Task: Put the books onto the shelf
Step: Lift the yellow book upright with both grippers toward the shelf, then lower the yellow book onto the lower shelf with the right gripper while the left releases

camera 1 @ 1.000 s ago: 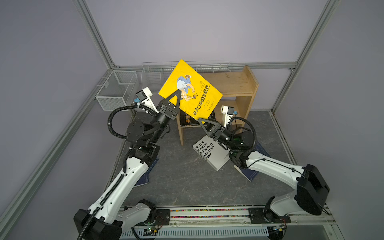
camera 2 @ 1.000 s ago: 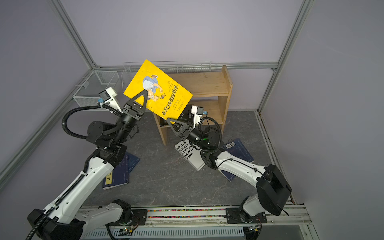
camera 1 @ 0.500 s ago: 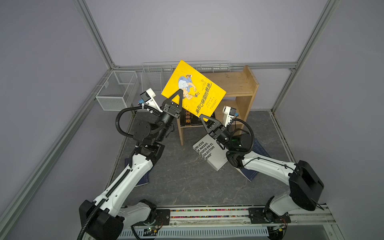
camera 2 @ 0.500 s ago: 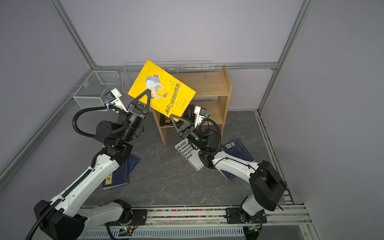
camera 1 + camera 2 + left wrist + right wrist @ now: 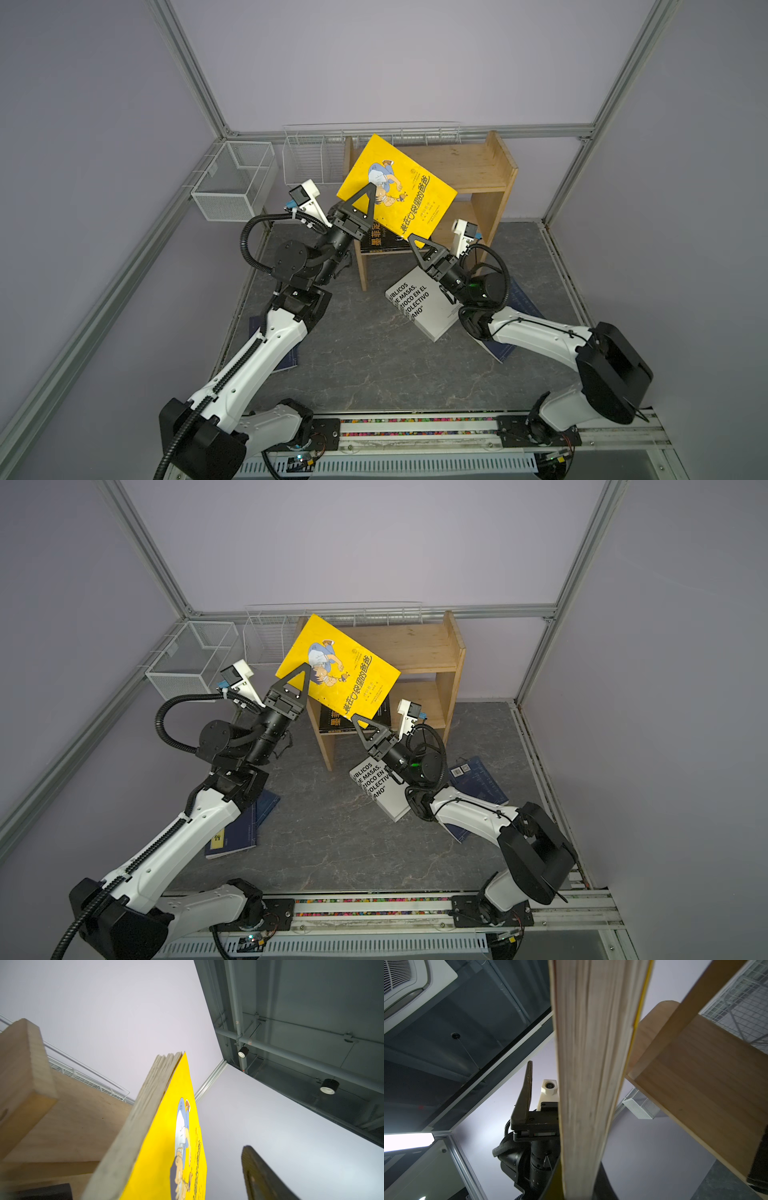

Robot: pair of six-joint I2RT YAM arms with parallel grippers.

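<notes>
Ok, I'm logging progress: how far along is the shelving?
Done: the black book lies on the lower tier of the shelf. In hand: the right gripper holds the yellow book aloft, the left gripper open beside it. Left: the white book and navy books on the floor.

One shelf (image 5: 478,166), two baskets (image 5: 232,187), one yellow book (image 5: 397,189), one black book (image 5: 380,241), one white book (image 5: 419,303), perhaps four navy books (image 5: 478,781).

Soft, even light fills both top views. Up close the yellow book (image 5: 591,1064) blurs; a ceiling lamp (image 5: 406,1141) glares.
</notes>
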